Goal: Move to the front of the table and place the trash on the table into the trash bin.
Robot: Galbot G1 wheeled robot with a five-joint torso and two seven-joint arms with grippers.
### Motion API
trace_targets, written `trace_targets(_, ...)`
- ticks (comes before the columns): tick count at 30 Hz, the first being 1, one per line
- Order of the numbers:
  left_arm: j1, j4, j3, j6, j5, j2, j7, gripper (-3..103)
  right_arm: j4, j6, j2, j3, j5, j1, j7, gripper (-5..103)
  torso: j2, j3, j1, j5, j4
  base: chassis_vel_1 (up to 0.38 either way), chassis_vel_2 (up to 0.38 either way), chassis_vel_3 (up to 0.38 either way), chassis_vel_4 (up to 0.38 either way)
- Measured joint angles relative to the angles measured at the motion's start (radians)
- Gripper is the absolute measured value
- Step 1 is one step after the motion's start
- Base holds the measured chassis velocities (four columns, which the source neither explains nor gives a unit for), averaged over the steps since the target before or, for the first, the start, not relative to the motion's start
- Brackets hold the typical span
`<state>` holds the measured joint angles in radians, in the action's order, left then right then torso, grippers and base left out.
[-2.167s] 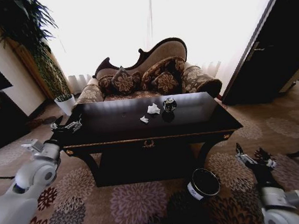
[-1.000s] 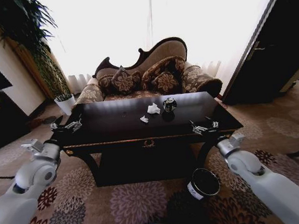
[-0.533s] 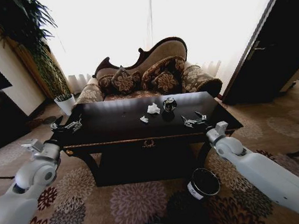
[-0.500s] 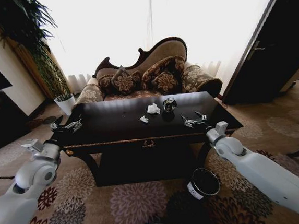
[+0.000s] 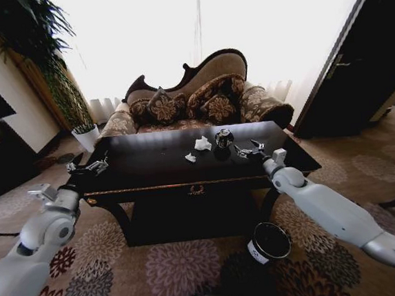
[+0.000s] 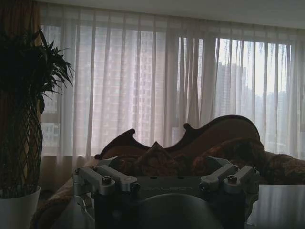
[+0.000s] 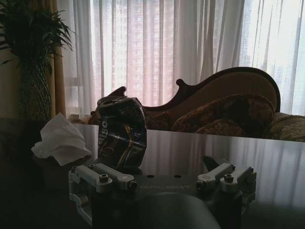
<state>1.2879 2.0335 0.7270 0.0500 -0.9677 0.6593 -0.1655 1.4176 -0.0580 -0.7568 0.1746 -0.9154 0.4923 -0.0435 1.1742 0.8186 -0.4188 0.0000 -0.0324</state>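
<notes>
Reaching over the table (image 5: 151, 167), the right gripper (image 5: 246, 150) hovers above the glossy top with its fingers spread apart and nothing between them. At its 10 o'clock, just beside it in the head view, stands the can (image 5: 224, 139), a dark, shiny, crushed piece of trash; the right wrist view shows that can (image 7: 122, 132) upright but dented, ahead and to the left of the open fingers and apart from them. At the can's 9 o'clock lies a paper wad (image 5: 203, 144), white and crumpled, and the wrist view places the same wad (image 7: 60, 141) just beside the can. A smaller scrap (image 5: 191, 158) rests on the top at the wad's 7 o'clock, near it but not touching.

From the right gripper's 6 o'clock, down on the carpet (image 5: 160, 269) beyond the table's front rail, the bin (image 5: 268, 242) stands, black with a white label, upright, its open mouth seen from above. The right arm passes above and beside it.

At the table's 9 o'clock corner the left gripper (image 5: 88, 166) is held over the edge, fingers apart and empty. Behind the table, at 12 o'clock, a sofa (image 5: 193, 96) with patterned cushions sits before bright curtains (image 5: 173, 25); a plant (image 5: 28, 28) fills the 10 o'clock corner, with a white pot (image 5: 86, 137) below it
</notes>
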Motion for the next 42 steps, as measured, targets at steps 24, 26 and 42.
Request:
trace_targets(24,0.000,0.000,0.000,0.000,0.000,0.000,0.000,100,-0.137,-0.001,-0.109,0.165,0.006,-0.233,0.002,100,0.000,0.000,0.000,-0.0002,0.0000,0.000,0.000,0.000,0.000)
trace_targets(26,0.000,0.000,0.000,0.000,0.000,0.000,0.000,100,-0.151,-0.002,-0.123,0.173,0.006,-0.248,0.004,100,0.000,0.000,0.000,-0.0001,0.0000,0.000,0.000,0.000,0.000)
trace_targets(42,0.000,0.000,0.000,0.000,0.000,0.000,0.000,100,-0.161,-0.015,-0.141,0.182,0.029,-0.241,0.005,47,0.000,0.000,0.000,0.0000,-0.0001,0.000,0.000,0.000,0.000)
